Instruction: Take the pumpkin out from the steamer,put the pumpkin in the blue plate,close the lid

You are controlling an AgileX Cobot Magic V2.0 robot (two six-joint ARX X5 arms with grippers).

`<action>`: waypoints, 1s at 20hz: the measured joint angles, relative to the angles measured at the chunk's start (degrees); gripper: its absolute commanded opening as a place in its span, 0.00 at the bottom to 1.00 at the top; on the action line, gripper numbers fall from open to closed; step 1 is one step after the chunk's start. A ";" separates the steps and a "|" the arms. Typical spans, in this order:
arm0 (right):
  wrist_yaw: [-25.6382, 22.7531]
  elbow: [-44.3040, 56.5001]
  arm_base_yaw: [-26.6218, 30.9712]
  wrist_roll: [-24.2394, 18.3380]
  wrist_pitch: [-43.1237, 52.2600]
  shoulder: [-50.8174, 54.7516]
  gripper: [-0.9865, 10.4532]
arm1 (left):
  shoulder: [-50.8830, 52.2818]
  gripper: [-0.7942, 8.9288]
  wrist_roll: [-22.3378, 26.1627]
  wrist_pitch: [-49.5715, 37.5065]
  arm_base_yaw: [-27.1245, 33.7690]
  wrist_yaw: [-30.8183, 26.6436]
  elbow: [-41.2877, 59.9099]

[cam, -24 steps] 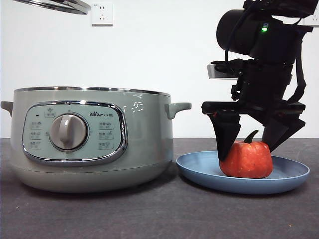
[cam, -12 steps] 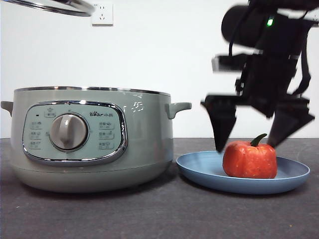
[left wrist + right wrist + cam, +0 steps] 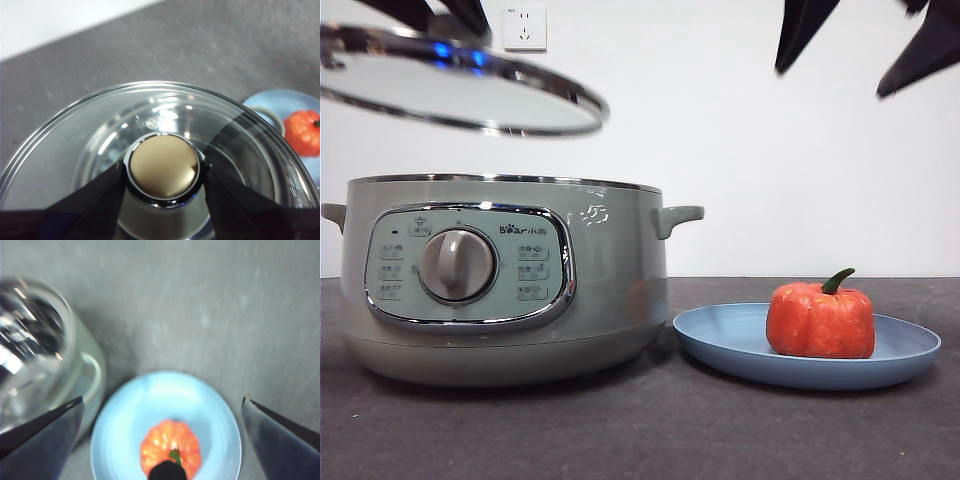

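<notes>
Left gripper (image 3: 164, 172) clamps the knob of the lid (image 3: 450, 92), which hangs tilted above the steamer (image 3: 505, 275); its panel reads "Bear" beside a grey dial (image 3: 457, 264). Right gripper (image 3: 855, 45) is high over the plate (image 3: 720, 340), jaws spread wide and empty. On the plate sits the pumpkin (image 3: 820, 318), upright, stem up.

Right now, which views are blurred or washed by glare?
Front view: sharp on the steamer and pumpkin; the lid is smeared. Left wrist view: glare streaks on the lid glass. Right wrist view: soft all over, with the steamer rim streaked.
</notes>
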State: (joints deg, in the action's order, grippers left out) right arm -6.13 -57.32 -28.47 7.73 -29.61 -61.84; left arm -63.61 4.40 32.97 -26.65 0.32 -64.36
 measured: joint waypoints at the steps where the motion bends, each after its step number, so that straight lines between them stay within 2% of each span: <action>1: 0.00 -0.02 0.00 0.00 0.00 1.92 0.61 | -1.75 0.07 0.00 -0.04 0.02 0.90 0.00; 8: -0.07 0.00 0.00 0.02 -0.37 9.18 0.61 | -9.84 0.07 -0.02 -4.28 -0.31 3.06 0.00; 20: -0.07 0.00 0.00 0.02 -1.46 9.79 0.61 | -12.66 0.07 -0.63 -7.06 -2.03 4.48 -0.02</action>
State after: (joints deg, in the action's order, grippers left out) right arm -6.20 -57.32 -28.47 7.75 -31.07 -52.05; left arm -76.27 3.77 25.91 -28.69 4.80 -64.38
